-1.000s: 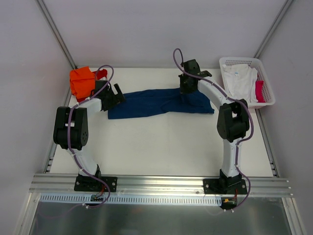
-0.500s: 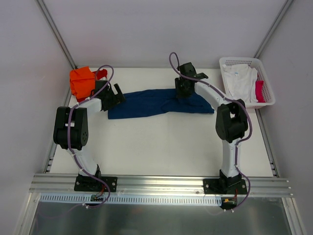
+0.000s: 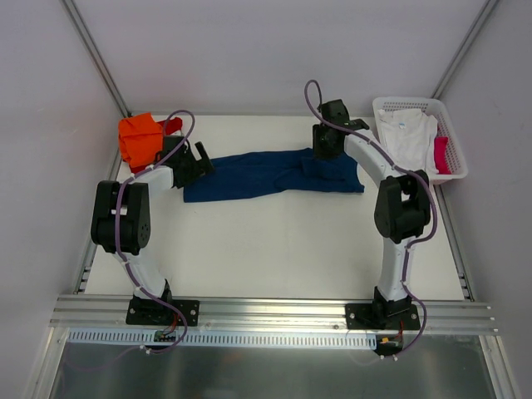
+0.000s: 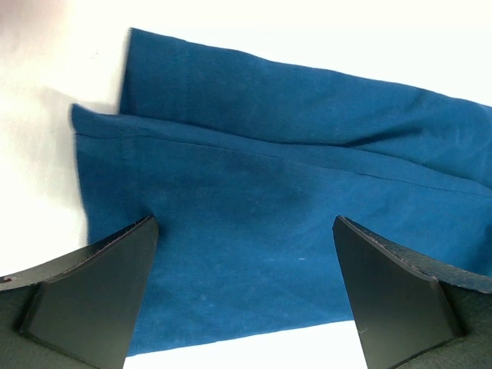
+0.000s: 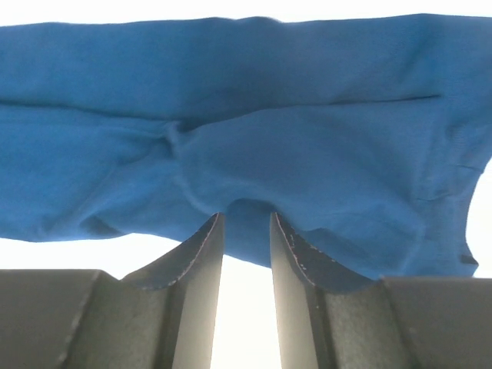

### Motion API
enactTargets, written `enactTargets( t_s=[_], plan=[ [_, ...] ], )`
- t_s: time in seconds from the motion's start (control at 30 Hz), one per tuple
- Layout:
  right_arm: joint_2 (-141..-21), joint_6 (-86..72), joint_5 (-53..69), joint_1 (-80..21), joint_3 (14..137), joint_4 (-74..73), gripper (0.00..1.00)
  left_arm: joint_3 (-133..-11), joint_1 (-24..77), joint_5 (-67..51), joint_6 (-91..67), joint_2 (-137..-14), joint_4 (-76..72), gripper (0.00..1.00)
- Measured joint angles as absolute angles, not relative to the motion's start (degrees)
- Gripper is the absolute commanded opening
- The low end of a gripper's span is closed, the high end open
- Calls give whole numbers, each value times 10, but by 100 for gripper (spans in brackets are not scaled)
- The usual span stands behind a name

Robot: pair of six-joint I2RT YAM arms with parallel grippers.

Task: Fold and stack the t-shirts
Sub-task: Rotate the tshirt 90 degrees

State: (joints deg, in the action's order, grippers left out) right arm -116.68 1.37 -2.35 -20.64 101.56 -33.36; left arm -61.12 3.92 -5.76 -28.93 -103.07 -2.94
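The navy t-shirt [image 4: 254, 138] runs out of view past the right finger of the left gripper [image 4: 244, 221], and the right gripper [image 3: 322, 155] covers part of its far edge. Beyond the left gripper, the orange t-shirt [image 3: 137, 137] hides most of the red t-shirt [image 3: 173, 125].

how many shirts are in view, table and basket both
5: navy shirt spread mid-table; orange shirt at the far left corner, red shirt peeking out beside it; white shirt and pink-red cloth in the basket. Others may be hidden under them.
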Motion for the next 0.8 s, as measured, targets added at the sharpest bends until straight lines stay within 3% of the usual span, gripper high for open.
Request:
enactTargets(
  t_s=[0.8],
  plan=[
    [-1225,-35,70,-170,931,-285,34,-685,49,-60,-279,-1081,38,99]
  ],
)
